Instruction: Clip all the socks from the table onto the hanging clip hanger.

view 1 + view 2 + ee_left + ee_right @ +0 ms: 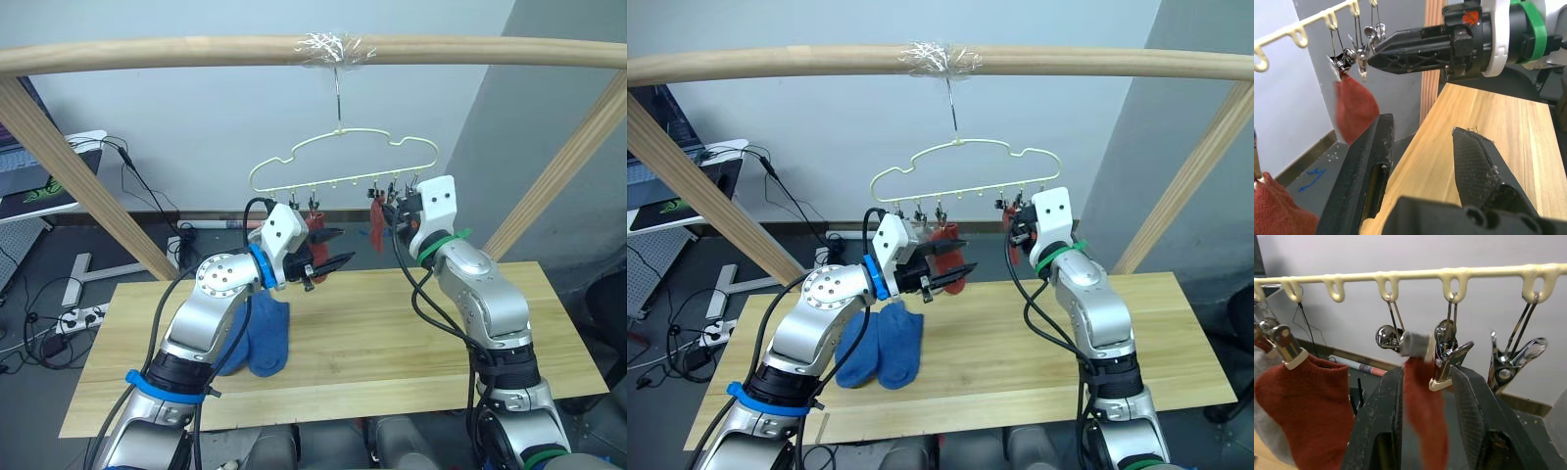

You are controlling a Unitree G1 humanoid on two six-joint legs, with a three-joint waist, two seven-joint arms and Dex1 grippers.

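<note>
Lying nearest on the table (1038,362), the two blue socks (882,348) wait unclipped beside the left arm. Above them the left gripper (328,257) hovers empty, fingers spread apart. Farther back the right gripper (1425,421) reaches up to the clip hanger (338,157), its fingers apart with a rust-red sock (1422,416) hanging between them from a clip (1447,362). Whether they squeeze the fabric cannot be told. Doing this step well probably means letting the clip bite fully before drawing away. The right wrist view reveals a second red sock (1308,396) and grey fabric behind it, which the head views barely show.
</note>
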